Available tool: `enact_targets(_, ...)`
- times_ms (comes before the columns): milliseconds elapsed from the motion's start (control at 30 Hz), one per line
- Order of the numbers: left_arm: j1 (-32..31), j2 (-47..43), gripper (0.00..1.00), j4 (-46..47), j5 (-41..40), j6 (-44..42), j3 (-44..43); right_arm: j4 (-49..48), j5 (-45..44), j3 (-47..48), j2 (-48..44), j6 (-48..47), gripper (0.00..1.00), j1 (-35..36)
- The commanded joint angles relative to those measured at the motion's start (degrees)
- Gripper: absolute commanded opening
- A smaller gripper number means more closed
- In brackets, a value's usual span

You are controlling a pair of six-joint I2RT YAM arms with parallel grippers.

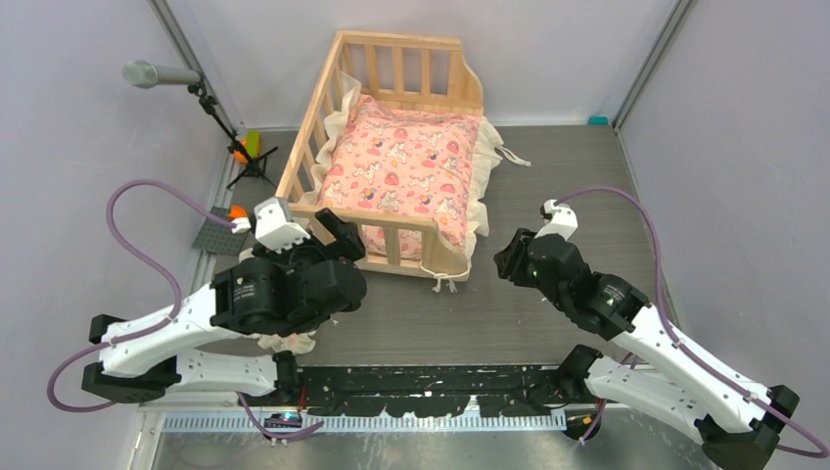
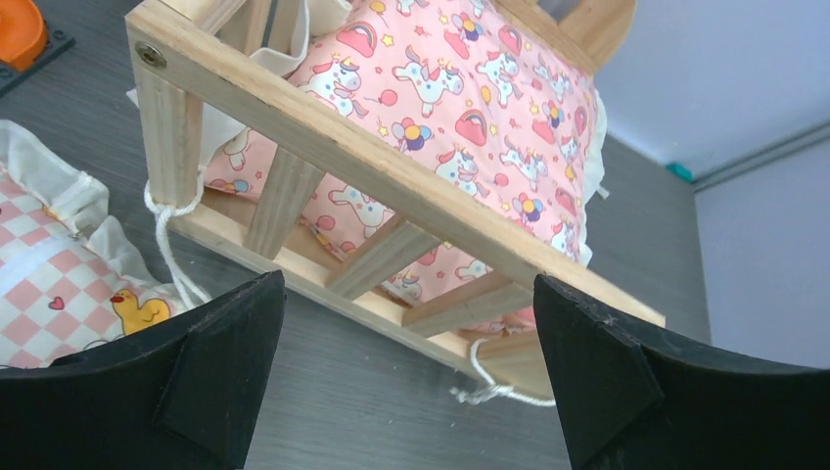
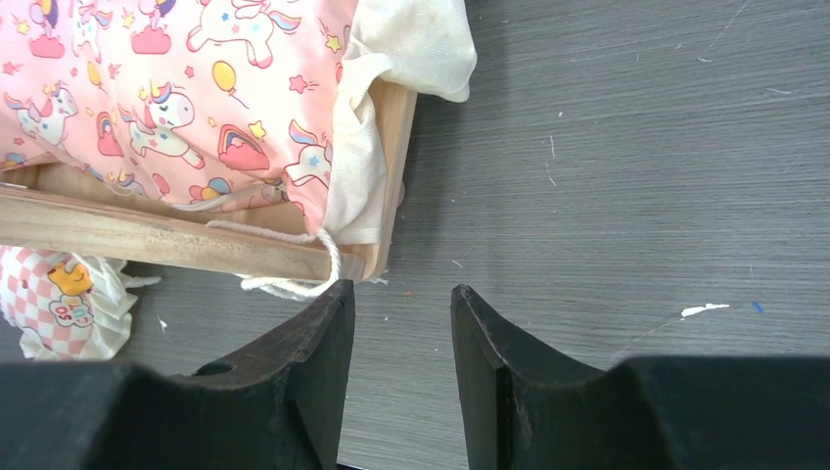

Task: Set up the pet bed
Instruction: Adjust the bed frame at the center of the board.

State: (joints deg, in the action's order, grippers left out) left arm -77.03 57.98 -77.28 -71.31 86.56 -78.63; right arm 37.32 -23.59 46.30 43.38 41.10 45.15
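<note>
**Both jaws empty, pet bed just ahead of them**

The jaws of the left gripper [image 2: 408, 286] stand wide apart with nothing between the pads. The jaws of the right gripper [image 3: 401, 294] are parted only narrowly and are also empty.

The pet bed [image 1: 396, 42] stands on the dark table [image 3: 607, 196], beyond both grippers. Its near slatted rail runs across the full gap of the left jaws, just ahead of the fingertips and not touching them. Its near right corner post sits ahead of the right jaws, off to their left.

A pink unicorn-print cushion [image 1: 401, 171] lies inside the frame. Its cream frill hangs over the corner nearest the right jaws. A white tie cord [image 2: 171, 245] is knotted around the corner post ahead of the left jaws' left finger. A small pink checked pillow [image 2: 59, 284] lies on the table beside that same finger, outside the frame.
</note>
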Motion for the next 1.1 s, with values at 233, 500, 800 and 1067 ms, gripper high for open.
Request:
enact_targets(233,10.2,3.0,1.0,11.4,0.0,-1.6,-3.1,-0.5,-0.4,-0.9,-3.2,1.8,0.46,-0.2)
enact_targets(500,23.0,13.0,0.93,0.4,9.8,3.9,-11.5,-0.5,-0.2,-1.0,-2.7,2.8,0.46,-0.3)
enact_targets(800,30.0,13.9,0.8,2.3,16.3,3.4,-6.8,-0.3,-0.5,-1.5,-3.1,3.3,0.46,-0.3)
enact_targets(1067,35.1,15.0,0.68,9.6,21.0,-3.2,-3.4,1.0,-1.1,-1.0,-3.6,3.4,0.46,-0.3)
